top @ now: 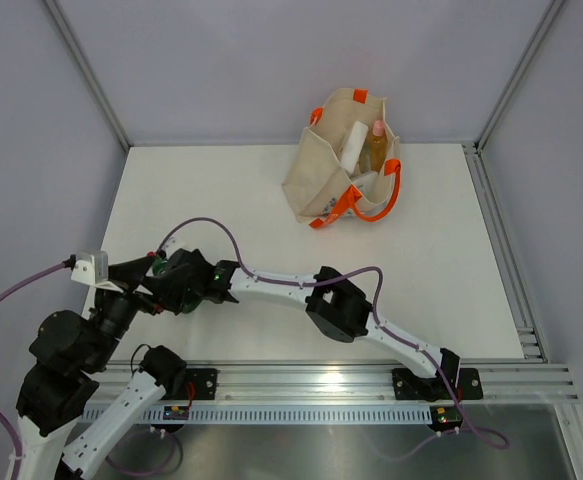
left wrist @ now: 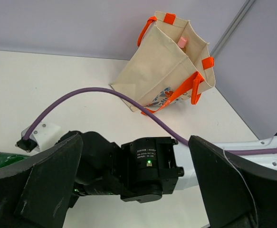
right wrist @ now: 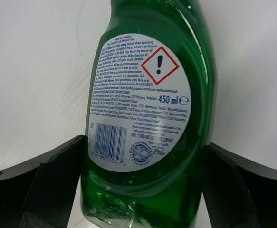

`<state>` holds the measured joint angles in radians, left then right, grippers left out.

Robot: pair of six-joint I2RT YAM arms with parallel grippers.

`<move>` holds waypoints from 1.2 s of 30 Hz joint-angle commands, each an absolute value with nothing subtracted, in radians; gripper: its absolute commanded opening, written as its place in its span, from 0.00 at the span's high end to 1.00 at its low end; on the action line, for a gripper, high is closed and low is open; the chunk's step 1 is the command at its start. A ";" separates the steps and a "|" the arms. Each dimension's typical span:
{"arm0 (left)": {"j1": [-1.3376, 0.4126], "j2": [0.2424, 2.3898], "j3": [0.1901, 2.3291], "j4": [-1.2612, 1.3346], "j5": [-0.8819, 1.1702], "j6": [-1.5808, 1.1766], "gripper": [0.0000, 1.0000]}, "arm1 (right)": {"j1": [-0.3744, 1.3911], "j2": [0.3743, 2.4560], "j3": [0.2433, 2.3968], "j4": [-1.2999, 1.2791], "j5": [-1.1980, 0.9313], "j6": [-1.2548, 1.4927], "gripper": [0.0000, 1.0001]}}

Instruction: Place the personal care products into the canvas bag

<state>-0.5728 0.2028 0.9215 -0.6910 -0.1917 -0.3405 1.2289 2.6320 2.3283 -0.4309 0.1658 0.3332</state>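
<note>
The flat green bottle (right wrist: pixel 148 95) lies between my right gripper's (right wrist: pixel 143 190) fingers, which are open around its base, label up. In the top view the right gripper (top: pixel 163 278) has reached across to the table's left side, where a bit of green bottle (top: pixel 156 266) shows. The bottle's red cap end shows in the left wrist view (left wrist: pixel 3 159). My left gripper (left wrist: pixel 134 147) is open and empty, close over the right arm's wrist (left wrist: pixel 148 166). The canvas bag (top: pixel 321 170) stands at the back with a white bottle (top: pixel 354 147) and the tan pink-capped bottle (top: pixel 377 142) inside. The other products are out of view.
The right arm (top: pixel 341 305) stretches across the near table, trailing a purple cable (top: pixel 221 230). The left arm (top: pixel 71 350) sits at the near left. Grey walls enclose the table, and a metal rail (top: pixel 321 380) runs along the front edge.
</note>
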 commanded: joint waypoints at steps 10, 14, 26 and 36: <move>-0.571 0.183 0.914 -0.689 -0.175 -0.334 0.01 | 1.233 2.652 2.293 -0.432 0.095 0.206 0.03; -0.571 0.170 0.901 -0.698 -0.183 -0.339 0.01 | 1.230 2.704 2.347 -0.520 0.101 0.144 0.24; -0.571 0.167 0.877 -0.670 -0.155 -0.339 0.01 | 1.040 2.219 1.847 -0.334 -0.426 -0.057 1.00; -0.571 0.170 0.775 -0.574 -0.085 -0.391 0.01 | 0.904 2.016 1.553 -0.351 -0.618 -0.144 1.00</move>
